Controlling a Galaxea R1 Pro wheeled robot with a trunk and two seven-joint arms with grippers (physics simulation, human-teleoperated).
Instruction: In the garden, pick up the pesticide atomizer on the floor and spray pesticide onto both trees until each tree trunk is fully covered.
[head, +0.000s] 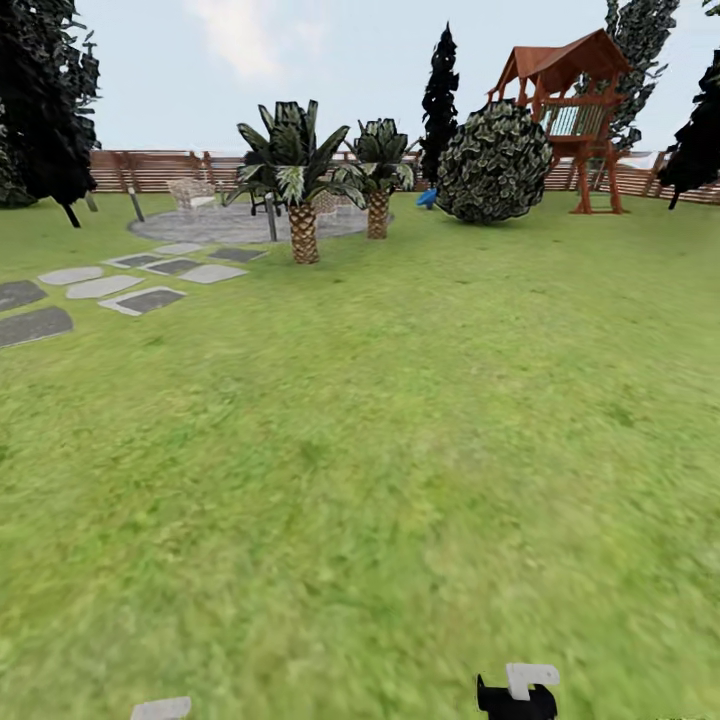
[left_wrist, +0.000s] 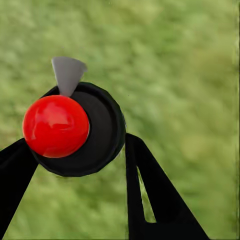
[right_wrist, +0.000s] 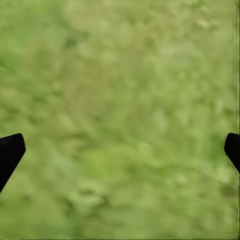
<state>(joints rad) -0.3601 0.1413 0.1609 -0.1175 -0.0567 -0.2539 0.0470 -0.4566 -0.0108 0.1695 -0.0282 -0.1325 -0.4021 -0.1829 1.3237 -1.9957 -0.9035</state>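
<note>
A: What is seen of the left gripper's flat matte-black tapering fingers (left_wrist: 150, 195)?
B: A narrow slot is cut through one.
A: And the right gripper's black fingertips (right_wrist: 10, 152)?
B: Plain, rounded ends are shown.

Evenly bright, flat daylight under a pale hazy sky (head: 400, 60), with almost no cast shadows on the wide green lawn (head: 380, 450) and dark narrow cypress-like trees (head: 45, 100) rendered near-black. Soft and smeared in the near grass, sharper toward the brown slatted wooden fence (head: 150, 170). Glossy white glare on the round red top (left_wrist: 56, 126); blurred grass behind in both wrist views.
</note>
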